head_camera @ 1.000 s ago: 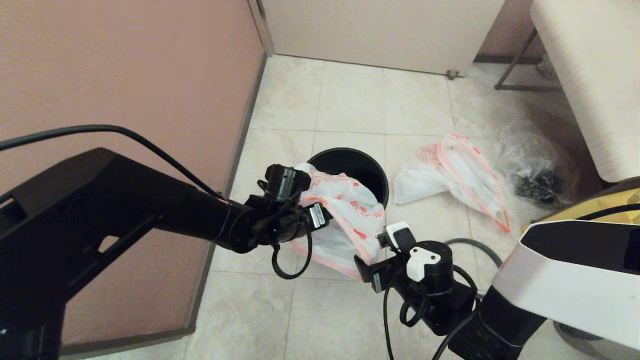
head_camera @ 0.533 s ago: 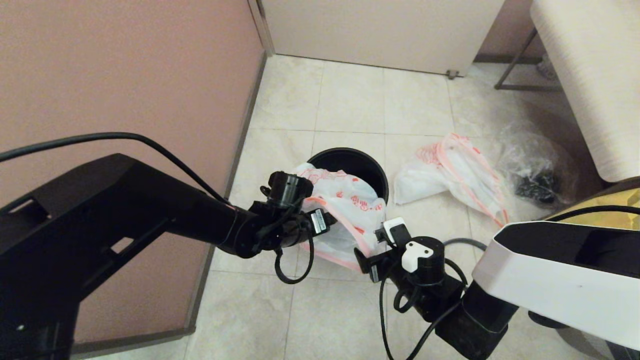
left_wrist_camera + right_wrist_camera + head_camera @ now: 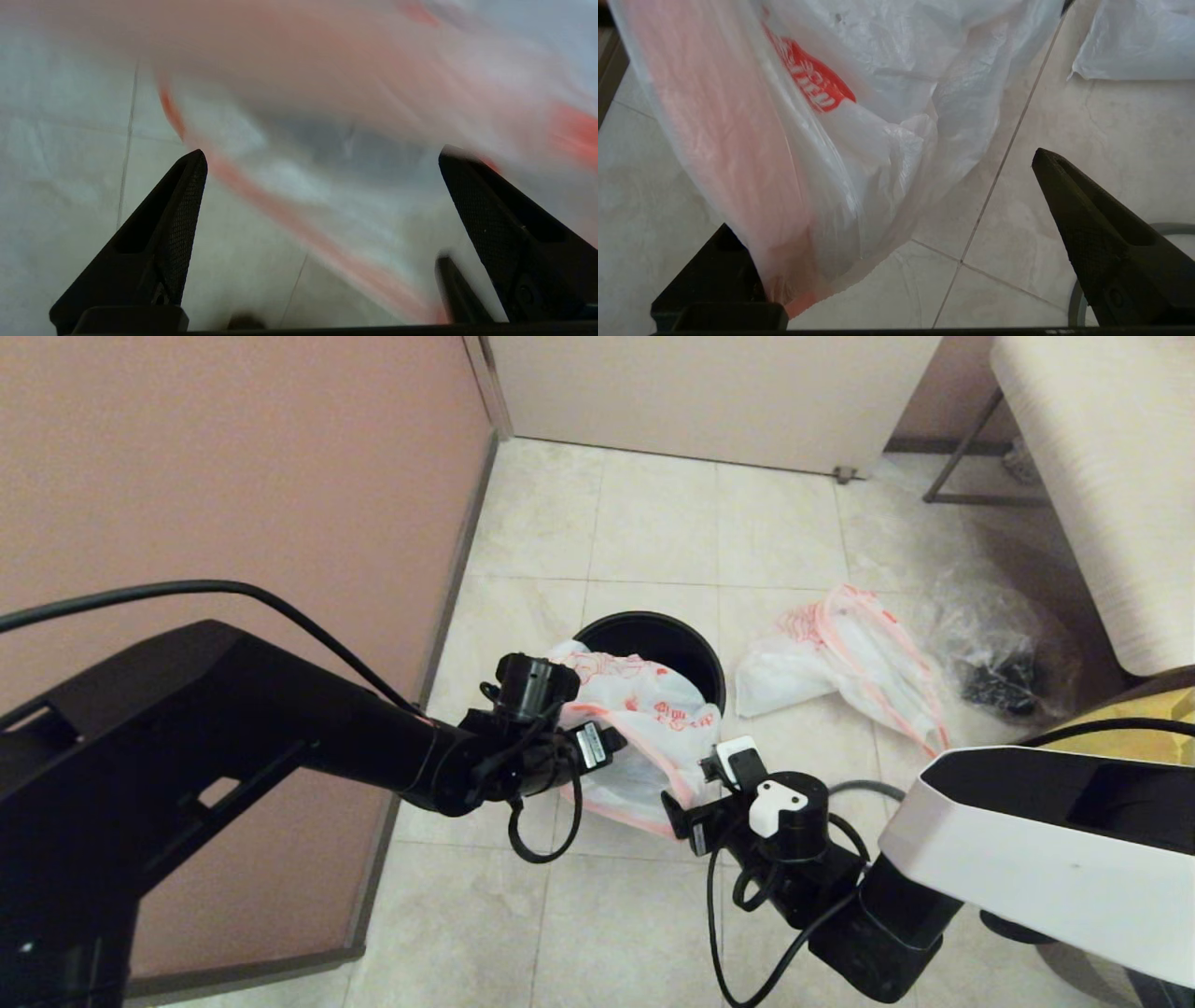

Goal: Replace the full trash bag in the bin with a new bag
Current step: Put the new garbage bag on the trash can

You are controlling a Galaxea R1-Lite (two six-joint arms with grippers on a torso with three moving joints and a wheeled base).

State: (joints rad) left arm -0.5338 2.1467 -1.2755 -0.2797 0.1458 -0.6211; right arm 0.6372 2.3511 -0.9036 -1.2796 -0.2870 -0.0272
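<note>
The bin [image 3: 686,649], a round black bucket, stands on the tiled floor. The new bag [image 3: 653,723], white with orange-red lettering, hangs over the bin's near left rim, between my two grippers. My left gripper [image 3: 607,744] is open at the bag's left side, and the film lies across its view [image 3: 322,151]. On the near right, my right gripper [image 3: 702,786] is open too; the bag [image 3: 822,140] drapes over one finger, the other finger [image 3: 1092,224] is bare. The full trash bag [image 3: 840,663] lies on the floor right of the bin.
A clear crinkled bag [image 3: 999,653] with black contents lies at the far right, beside a yellow bag [image 3: 1134,728]. The grey hoop [image 3: 892,793] lies on the floor behind my right arm. A pink wall runs along the left; a white bench [image 3: 1102,476] stands back right.
Both arms shifted a little: the right wrist moved slightly left and away from me. The new bag sagged lower over the bin's rim. Both grippers stayed open.
</note>
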